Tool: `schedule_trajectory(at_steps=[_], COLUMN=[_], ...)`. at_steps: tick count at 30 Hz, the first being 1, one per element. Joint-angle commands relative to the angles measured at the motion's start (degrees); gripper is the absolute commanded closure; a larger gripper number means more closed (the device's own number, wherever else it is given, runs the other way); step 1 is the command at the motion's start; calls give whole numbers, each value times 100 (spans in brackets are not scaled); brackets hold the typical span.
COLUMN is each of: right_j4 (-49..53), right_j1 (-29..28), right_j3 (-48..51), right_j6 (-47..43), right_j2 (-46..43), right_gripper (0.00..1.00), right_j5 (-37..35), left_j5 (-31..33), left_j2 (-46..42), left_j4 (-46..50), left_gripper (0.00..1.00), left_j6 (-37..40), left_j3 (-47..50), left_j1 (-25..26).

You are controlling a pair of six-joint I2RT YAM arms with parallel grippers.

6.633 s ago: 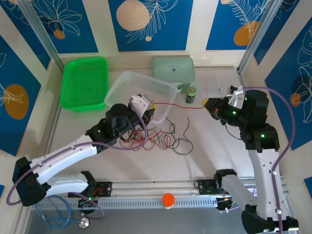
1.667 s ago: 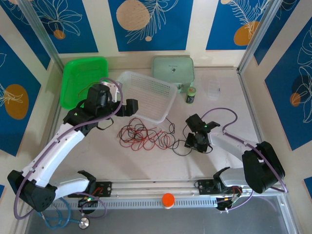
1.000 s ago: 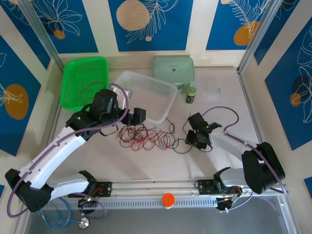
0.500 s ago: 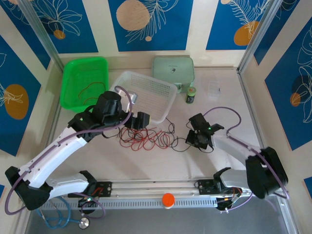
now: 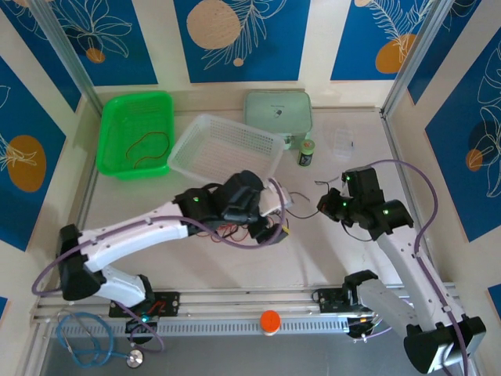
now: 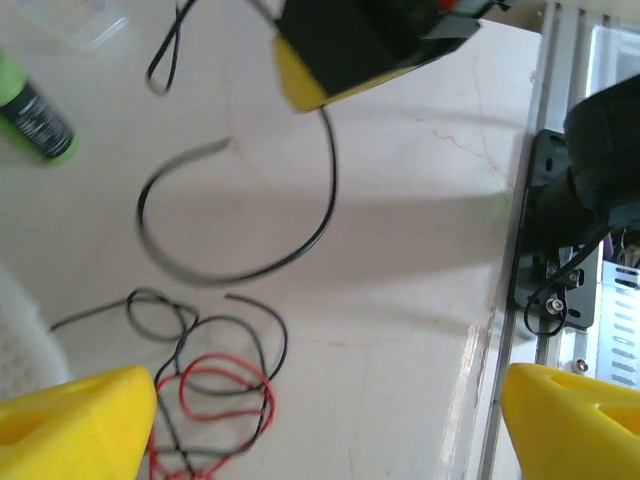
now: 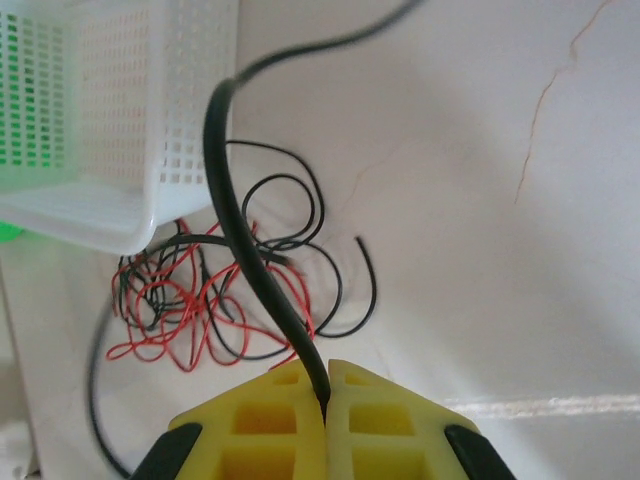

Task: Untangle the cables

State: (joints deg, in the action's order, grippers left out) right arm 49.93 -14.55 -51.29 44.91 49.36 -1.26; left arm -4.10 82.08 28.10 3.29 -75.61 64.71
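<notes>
From the right wrist camera, the right gripper (image 7: 326,388) sits at the bottom middle of the frame. Its 2 yellow fingers are pressed together on the black cable (image 7: 245,250). The cable rises from the pinch and curves off toward the top edge.

Beyond it, left of centre, the red cable (image 7: 160,345) lies on the table (image 7: 480,200) in many loose loops, mixed with more black loops. This heap is just beside the near corner of the white basket (image 7: 130,120) in the upper left. 1 black end curls away alone on the right side of the heap.

From the left wrist camera, the left gripper (image 6: 328,400) is spread wide, with 1 yellow fingertip in each bottom corner and bare table between them. Red loops crossed by black ones lie in the lower left, just beside the left fingertip. A blurred black arc crosses the middle of the frame and runs up to the right gripper at the top edge. A green bottle (image 6: 35,115) sits at the upper left.

From above, the left gripper is over the tangle at the middle of the frame, and its wrist hides much of the heap. The right gripper is a little to the right of it. In the upper left, the green basket (image 5: 133,102) holds a thin red loop (image 5: 149,147).
</notes>
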Motion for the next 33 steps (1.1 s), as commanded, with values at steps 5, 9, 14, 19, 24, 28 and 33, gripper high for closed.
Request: schedule_trajectory(at_steps=[5, 9, 14, 19, 24, 28, 33], right_j4=[289, 307, 308, 350, 429, 423, 343], right_j1=[167, 203, 242, 334, 436, 525, 613], right_j3=[-319, -377, -392, -451, -521, -490, -417], right_j6=[-52, -61, -29, -26, -78, -87, -63], right_j2=[-84, -84, -102, -137, -135, -145, -148], right_gripper=[100, 100, 100, 100, 100, 100, 100], right_j5=[822, 964, 1133, 1257, 1342, 1395, 1512], left_j5=[1010, 943, 1025, 1421, 2018, 2230, 2277], left_j2=[349, 506, 845, 1141, 1323, 1274, 1071], left_j4=[-1149, -1254, -1278, -1393, -1472, -1615, -1751], left_gripper=[10, 4, 3, 4, 15, 61, 100], left_j6=[957, 1404, 2014, 2422, 2527, 2451, 2318], left_j3=[-77, 16, 23, 3, -24, 65, 232], left_j1=[492, 535, 585, 587, 591, 588, 588])
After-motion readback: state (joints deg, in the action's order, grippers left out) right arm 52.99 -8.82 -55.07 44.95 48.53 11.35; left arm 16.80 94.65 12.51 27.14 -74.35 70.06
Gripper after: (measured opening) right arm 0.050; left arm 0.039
